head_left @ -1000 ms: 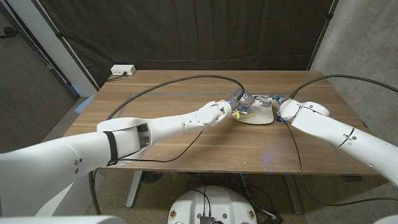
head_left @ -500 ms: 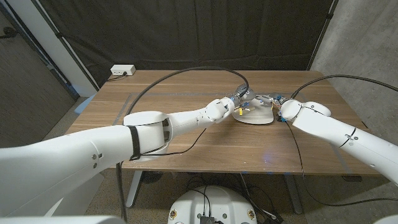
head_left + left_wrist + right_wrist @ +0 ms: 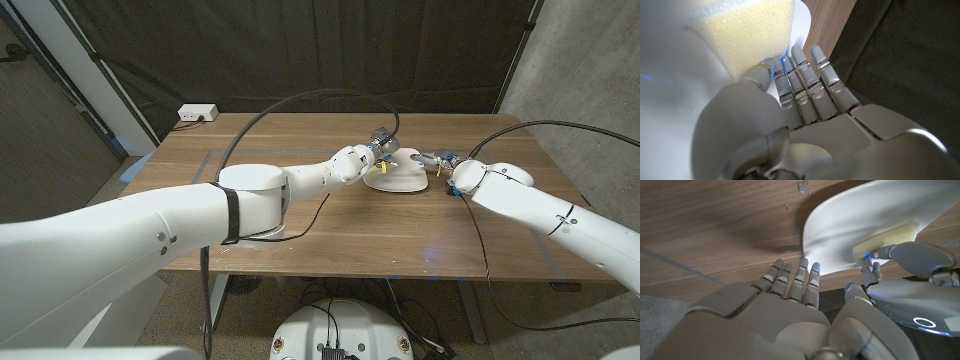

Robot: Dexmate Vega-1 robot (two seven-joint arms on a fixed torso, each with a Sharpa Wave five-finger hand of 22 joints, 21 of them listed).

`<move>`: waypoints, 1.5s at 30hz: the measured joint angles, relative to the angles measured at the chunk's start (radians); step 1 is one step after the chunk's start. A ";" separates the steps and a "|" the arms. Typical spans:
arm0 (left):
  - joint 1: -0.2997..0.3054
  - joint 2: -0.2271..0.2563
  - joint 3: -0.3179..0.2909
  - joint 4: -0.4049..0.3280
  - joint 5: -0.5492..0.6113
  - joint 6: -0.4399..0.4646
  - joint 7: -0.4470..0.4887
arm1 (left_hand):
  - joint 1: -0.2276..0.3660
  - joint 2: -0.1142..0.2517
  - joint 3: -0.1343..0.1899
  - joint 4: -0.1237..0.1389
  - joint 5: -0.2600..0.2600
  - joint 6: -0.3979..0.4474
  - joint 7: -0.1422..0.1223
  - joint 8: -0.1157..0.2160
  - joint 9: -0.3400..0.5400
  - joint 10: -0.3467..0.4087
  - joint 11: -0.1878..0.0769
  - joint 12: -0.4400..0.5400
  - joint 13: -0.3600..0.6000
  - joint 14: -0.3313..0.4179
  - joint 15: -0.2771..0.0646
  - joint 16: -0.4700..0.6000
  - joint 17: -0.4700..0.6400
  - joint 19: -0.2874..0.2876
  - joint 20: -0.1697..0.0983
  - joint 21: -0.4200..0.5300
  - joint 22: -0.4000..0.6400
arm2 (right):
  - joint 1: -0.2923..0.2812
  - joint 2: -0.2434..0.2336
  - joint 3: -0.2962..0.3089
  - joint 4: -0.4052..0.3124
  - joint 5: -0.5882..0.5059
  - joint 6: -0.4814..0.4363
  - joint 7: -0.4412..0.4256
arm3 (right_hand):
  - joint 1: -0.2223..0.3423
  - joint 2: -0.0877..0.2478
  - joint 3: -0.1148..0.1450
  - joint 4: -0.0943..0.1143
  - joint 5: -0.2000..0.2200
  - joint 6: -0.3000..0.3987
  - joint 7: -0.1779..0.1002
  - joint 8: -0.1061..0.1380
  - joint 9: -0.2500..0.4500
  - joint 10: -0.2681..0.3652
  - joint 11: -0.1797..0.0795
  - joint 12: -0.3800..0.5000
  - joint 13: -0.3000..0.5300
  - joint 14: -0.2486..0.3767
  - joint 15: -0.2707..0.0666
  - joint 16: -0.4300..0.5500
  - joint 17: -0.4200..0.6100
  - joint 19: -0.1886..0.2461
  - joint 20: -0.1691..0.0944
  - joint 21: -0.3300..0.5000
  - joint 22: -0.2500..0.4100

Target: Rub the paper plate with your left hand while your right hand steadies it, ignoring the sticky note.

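Note:
The white paper plate (image 3: pixel 405 185) lies at the table's far middle, and in the right wrist view the plate (image 3: pixel 850 220) looks tipped up off the wood. My left hand (image 3: pixel 378 152) reaches over its far left part. It pinches a pale yellow sponge (image 3: pixel 747 35) between thumb and fingers (image 3: pixel 800 75) against the plate's white face (image 3: pixel 665 75). The sponge (image 3: pixel 885 236) and left hand (image 3: pixel 912 257) appear over the plate. My right hand (image 3: pixel 445 162) stands at the plate's right rim, fingers (image 3: pixel 792 280) straight, tips at the rim.
The wooden table (image 3: pixel 300 225) has bare wood in front and to the left. A white power box (image 3: pixel 197 113) sits at the far left corner. Black cables (image 3: pixel 300 103) arch over the table behind both arms. Blue tape (image 3: pixel 135 168) marks the left edge.
My left hand has moved farther away over the plate, its arm swinging in. The plate has slid a little left and away. My right hand has barely moved.

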 measured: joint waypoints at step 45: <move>0.039 0.192 -0.115 -0.243 -0.123 0.130 0.419 | -0.281 -0.089 -0.125 0.137 0.009 -0.410 -0.011 -0.138 -0.005 -0.285 0.074 -0.089 -0.071 -0.268 0.080 -0.106 -0.071 -0.077 0.084 -0.068 -0.003 | 0.054 0.020 -0.038 0.062 -0.046 0.038 0.047 | 0.000 0.000 0.007 -0.007 0.004 0.000 0.000 0.000 0.000 0.000 0.000 0.000 0.000 0.005 0.005 -0.005 -0.005 0.000 0.000 -0.006 0.000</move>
